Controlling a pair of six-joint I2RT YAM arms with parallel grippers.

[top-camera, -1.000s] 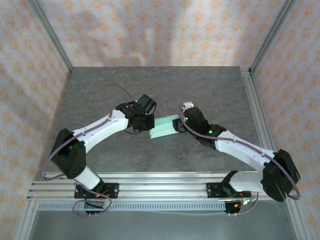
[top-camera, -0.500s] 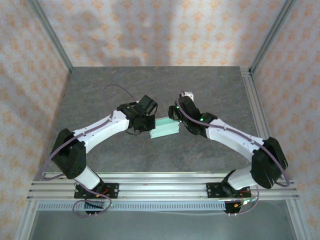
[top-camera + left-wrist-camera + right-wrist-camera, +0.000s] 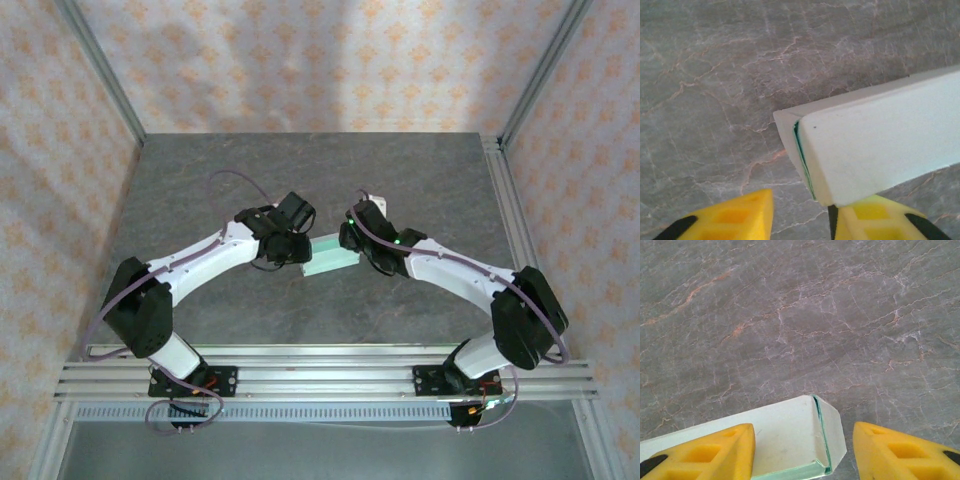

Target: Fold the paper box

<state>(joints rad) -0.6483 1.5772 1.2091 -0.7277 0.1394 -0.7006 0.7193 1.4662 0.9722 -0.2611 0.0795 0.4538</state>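
Note:
The paper box (image 3: 331, 256) is a pale mint, closed oblong lying on the table between my two grippers. My left gripper (image 3: 298, 247) is at its left end. In the left wrist view that end of the box (image 3: 880, 150) shows a tucked flap seam and rests against the right yellow finger (image 3: 875, 220), while the left finger (image 3: 725, 220) stands apart from it, so the left gripper (image 3: 800, 222) is open. My right gripper (image 3: 352, 242) hangs over the right end. The right gripper (image 3: 805, 452) is open, straddling the box end (image 3: 790, 440) and its angled flap.
The box lies on the grey marble-patterned table (image 3: 300, 170). Aluminium rails (image 3: 505, 220) run along the table's right side and the near edge. Patterned walls enclose the back and sides.
My right arm has turned its gripper, which still sits over the box's right end. The left arm has stayed at the left end.

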